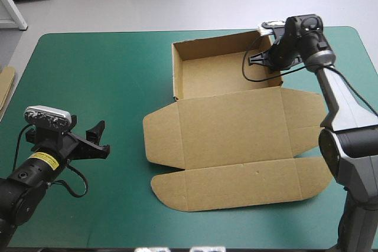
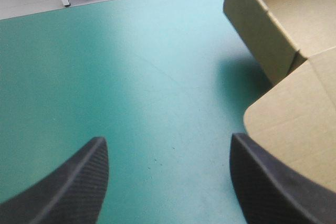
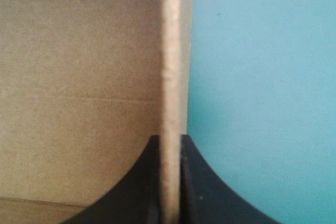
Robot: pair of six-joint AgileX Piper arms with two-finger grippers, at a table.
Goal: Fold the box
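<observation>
The brown box (image 1: 230,116) lies mid-table as an open tray with raised walls at the far side and its lid and flaps spread flat toward the near edge. My right gripper (image 1: 267,58) is at the tray's right wall, near the far right corner. In the right wrist view its fingers (image 3: 149,182) pinch the wall's top edge (image 3: 170,77), the box's inside on one side and teal-green cover on the other. My left gripper (image 1: 97,140) is held above the table at the near left, open, apart from the box. The left wrist view shows the tray's left wall (image 2: 257,35) and a lid flap (image 2: 299,129) beside one finger.
A strip of more brown board (image 1: 6,87) shows at the table's left edge. Bare teal-green cover (image 1: 100,75) lies between my left gripper and the box.
</observation>
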